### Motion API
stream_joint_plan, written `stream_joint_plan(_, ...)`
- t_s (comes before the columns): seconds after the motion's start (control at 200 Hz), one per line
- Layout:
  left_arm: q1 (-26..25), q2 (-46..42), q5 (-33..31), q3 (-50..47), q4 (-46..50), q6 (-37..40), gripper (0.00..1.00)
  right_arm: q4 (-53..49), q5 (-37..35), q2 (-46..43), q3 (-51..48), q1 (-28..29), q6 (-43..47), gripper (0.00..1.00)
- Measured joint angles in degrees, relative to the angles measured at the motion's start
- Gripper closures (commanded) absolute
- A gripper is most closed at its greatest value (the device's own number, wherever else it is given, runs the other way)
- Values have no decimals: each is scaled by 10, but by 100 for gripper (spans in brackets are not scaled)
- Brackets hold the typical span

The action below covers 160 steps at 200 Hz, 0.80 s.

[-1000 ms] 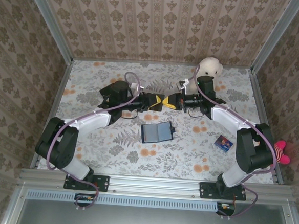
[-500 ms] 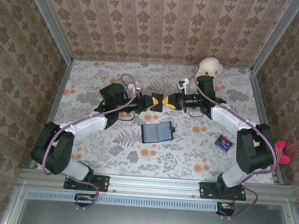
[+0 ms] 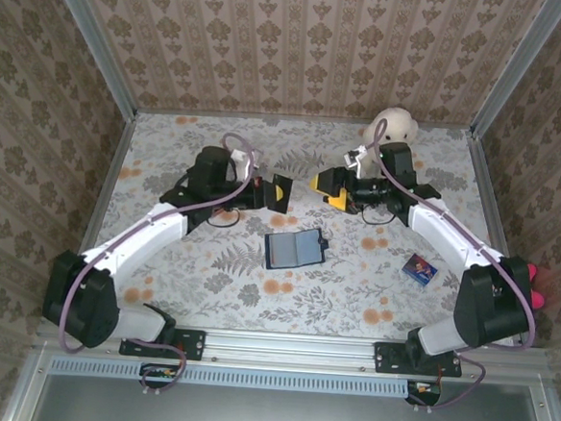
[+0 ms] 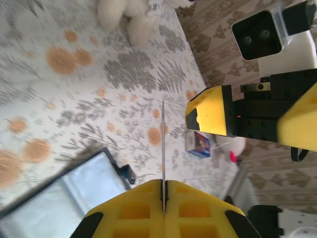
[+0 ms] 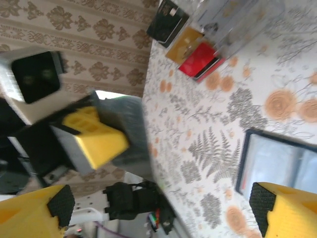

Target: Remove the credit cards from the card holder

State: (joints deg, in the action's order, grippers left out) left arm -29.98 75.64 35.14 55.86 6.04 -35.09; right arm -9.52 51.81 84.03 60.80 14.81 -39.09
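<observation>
**Grippers part; the left keeps a card**

The card holder (image 3: 294, 248) lies open in the middle of the table (image 3: 208, 283), toward its near edge. Black, yellow-orange and red credit cards (image 5: 190, 42) lie by a clear box (image 5: 242, 20) near a table edge. A second ago the grippers met; now they have drawn apart. The left gripper (image 3: 280, 193) is clamped on a thin dark card (image 4: 163, 148), while the right gripper (image 3: 325, 190) gapes empty. That looks like a finished handover.

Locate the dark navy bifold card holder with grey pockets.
Top view: the card holder lies open mid-table, on the near side of the left gripper and right gripper, left of the small blue packet.
</observation>
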Motion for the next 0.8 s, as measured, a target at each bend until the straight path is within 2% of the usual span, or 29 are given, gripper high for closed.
stream_joint_plan(0.19,32,-20,-37,76,138,172,100,-4,-41,-16,-38,-3,17,0)
stream_joint_plan(0.385,86,-33,-65,88,224,329,100,-28,-69,-43,-76,-3,24,0)
stream_joint_plan(0.645,209,-7,-80,132,306,500,100,-75,-105,-98,-80,-3,47,0)
stream_joint_plan(0.8,273,16,-68,152,330,597,100,-105,-116,-110,-79,-3,49,0)
